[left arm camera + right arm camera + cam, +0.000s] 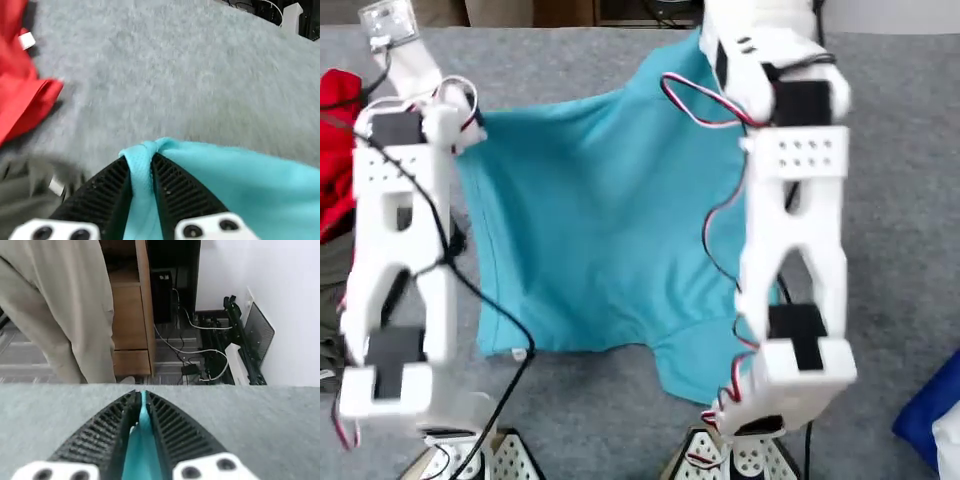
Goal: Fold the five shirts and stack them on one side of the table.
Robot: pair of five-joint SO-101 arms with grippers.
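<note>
Shirt (590, 230) on table (910, 200), second shirt (335, 150) at left edge.

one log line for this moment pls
left end effector: shut on teal shirt | right end effector: shut on teal shirt | red shirt: aside on table

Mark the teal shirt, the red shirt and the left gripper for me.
teal shirt (590, 230), high view, middle of its spread body.
red shirt (17, 95), left wrist view, bunched cloth near its hem.
left gripper (141, 159), left wrist view, midway between its tips, shut on the teal shirt's edge.
</note>
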